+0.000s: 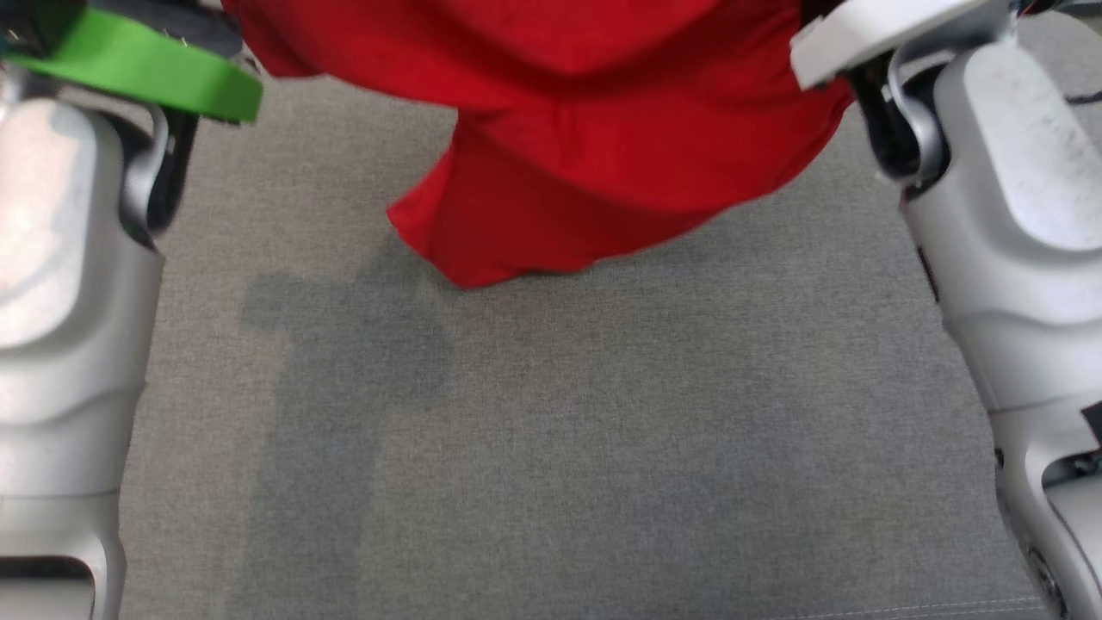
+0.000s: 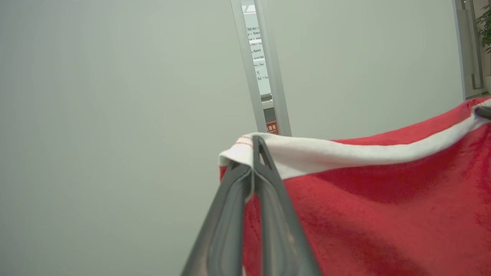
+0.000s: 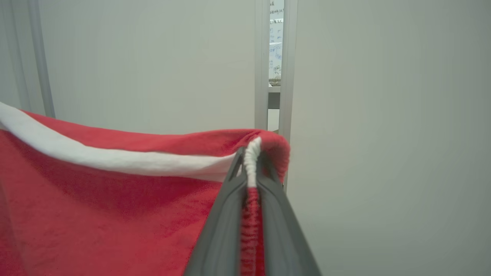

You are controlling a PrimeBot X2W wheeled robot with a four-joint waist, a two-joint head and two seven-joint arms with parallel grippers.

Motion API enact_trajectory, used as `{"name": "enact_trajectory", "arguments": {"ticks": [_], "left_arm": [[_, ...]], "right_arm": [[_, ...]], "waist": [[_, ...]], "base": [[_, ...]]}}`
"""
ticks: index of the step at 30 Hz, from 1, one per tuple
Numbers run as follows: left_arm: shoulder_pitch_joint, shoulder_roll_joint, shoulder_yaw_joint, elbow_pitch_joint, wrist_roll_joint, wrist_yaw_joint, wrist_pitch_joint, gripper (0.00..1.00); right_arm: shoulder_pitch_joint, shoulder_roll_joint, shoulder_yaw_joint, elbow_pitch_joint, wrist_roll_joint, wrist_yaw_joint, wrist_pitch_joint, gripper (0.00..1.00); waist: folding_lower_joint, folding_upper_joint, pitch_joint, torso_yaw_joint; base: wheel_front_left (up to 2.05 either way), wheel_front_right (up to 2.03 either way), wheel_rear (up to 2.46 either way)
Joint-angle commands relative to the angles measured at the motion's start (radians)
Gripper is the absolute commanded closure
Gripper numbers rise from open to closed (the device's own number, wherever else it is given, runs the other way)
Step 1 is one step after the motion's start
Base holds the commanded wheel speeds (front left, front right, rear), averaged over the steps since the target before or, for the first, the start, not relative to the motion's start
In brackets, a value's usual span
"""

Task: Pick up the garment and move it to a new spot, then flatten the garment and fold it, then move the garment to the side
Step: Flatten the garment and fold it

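Our left gripper (image 2: 251, 163) is pinched shut on the white-banded edge of the red garment (image 1: 603, 129); our right gripper (image 3: 251, 165) pinches the same edge farther right. The garment hangs between them, far over the grey surface (image 1: 603, 448). We judge this the carrying step; next comes lowering it and spreading it flat.

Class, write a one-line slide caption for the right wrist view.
Right gripper shut on the white-trimmed edge of a red garment, held up before a pale wall.
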Motion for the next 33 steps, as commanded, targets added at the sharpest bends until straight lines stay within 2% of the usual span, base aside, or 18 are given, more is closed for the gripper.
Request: {"name": "enact_trajectory", "arguments": {"ticks": [1, 5, 7, 11, 16, 19, 22, 27, 33], "left_arm": [[-0.055, -0.008, 0.026, 0.000, 0.028, 0.004, 0.000, 1.00], [-0.130, -0.042, 0.092, -0.026, 0.095, 0.010, 0.000, 1.00], [-0.140, -0.060, 0.112, -0.037, 0.111, 0.007, 0.000, 1.00], [-0.064, -0.087, 0.120, -0.050, 0.132, 0.002, 0.001, 1.00], [0.133, -0.127, 0.083, -0.052, 0.103, 0.001, 0.000, 1.00], [0.302, -0.125, 0.033, -0.075, 0.082, 0.002, 0.000, 1.00], [0.448, -0.138, 0.044, -0.084, 0.061, 0.002, 0.000, 1.00], [0.673, -0.166, 0.074, -0.090, 0.046, 0.002, 0.000, 1.00], [0.858, -0.197, 0.135, -0.101, 0.037, 0.002, 0.000, 1.00]], "right_arm": [[-0.057, -0.004, -0.027, 0.026, -0.029, -0.002, -0.032, 1.00], [-0.149, -0.006, -0.091, 0.084, -0.110, -0.002, -0.068, 1.00], [-0.169, -0.007, -0.126, 0.070, -0.135, -0.002, -0.069, 1.00], [-0.091, -0.009, -0.140, 0.032, -0.162, -0.002, -0.069, 1.00], [0.107, -0.019, -0.127, -0.031, -0.141, -0.002, -0.070, 1.00], [0.272, -0.002, -0.157, -0.021, -0.084, -0.002, -0.070, 1.00], [0.410, 0.022, -0.166, -0.026, -0.048, -0.002, -0.070, 1.00], [0.627, 0.037, -0.120, -0.075, 0.000, -0.002, -0.070, 1.00], [0.832, 0.033, -0.106, -0.124, 0.044, -0.002, -0.070, 1.00]], "waist": [[0.0000, 0.0000, 0.076, 0.005], [0.0000, 0.0000, 0.091, 0.021], [0.0000, 0.0000, 0.091, 0.031], [0.0000, 0.0000, 0.098, 0.046], [0.0000, 0.0000, 0.087, 0.058], [0.0000, 0.0000, 0.070, 0.052], [0.0000, 0.0000, 0.048, 0.044], [0.0000, 0.0000, -0.002, 0.033], [0.0000, 0.0000, -0.095, 0.032]], "base": [[0.00, 0.00, 0.00], [0.00, 0.00, 0.00], [0.00, 0.00, 0.00], [0.00, 0.00, 0.00], [0.00, 0.00, 0.00], [0.00, 0.00, 0.00], [0.00, 0.00, 0.00], [0.00, 0.00, 0.00], [0.00, 0.00, 0.00]]}}
